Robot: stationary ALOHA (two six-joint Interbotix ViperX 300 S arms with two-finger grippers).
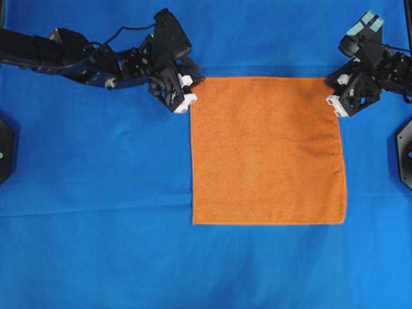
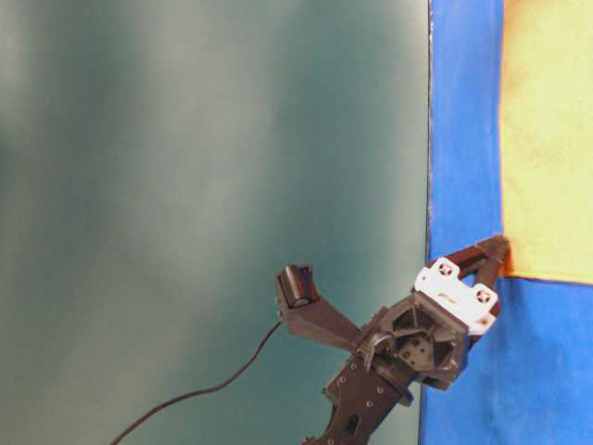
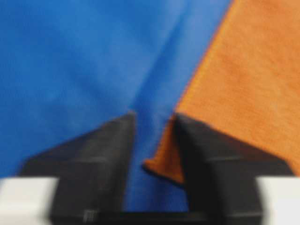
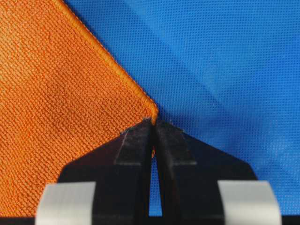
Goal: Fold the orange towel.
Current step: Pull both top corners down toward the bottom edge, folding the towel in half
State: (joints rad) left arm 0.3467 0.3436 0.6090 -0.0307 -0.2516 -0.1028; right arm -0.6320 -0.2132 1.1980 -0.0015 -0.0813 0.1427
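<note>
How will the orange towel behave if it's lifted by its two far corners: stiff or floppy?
Probably floppy: the orange towel lies flat against the blue cloth, looking thin and soft, so it should drape from held corners. Its looped pile probably grips rather than slips. The right gripper is shut at the very corner tip, a shallow bite that could pull free.

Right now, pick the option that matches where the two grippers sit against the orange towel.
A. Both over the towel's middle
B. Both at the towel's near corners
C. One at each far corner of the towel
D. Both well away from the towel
C: in the overhead view the left gripper and the right gripper each sit at a far corner of the flat orange towel.
</note>
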